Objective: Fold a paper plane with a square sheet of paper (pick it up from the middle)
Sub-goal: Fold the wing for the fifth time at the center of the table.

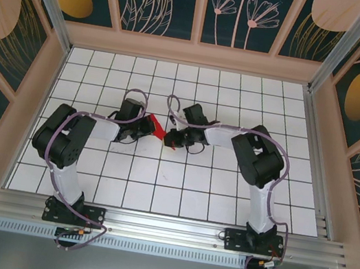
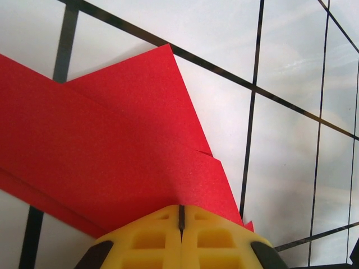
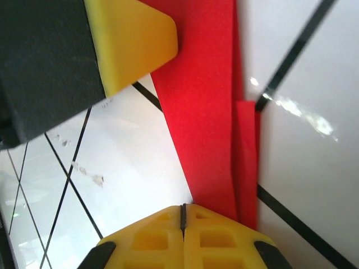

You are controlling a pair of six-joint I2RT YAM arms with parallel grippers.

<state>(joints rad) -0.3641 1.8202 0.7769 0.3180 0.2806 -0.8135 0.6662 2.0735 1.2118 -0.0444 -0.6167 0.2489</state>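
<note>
Mid-table point(image 1: 157, 186), the folded red paper point(image 1: 159, 127) lies between the two arms, its long strip running straight out from the right gripper point(image 3: 182, 216) toward the left gripper point(image 2: 180, 224). Both sets of jaws are closed tight, tips together at opposite ends of the paper point(image 2: 112, 151), apparently pressing it flat rather than pinching it. Each arm is about equally near, so either could drag a crease along that axis.
</note>
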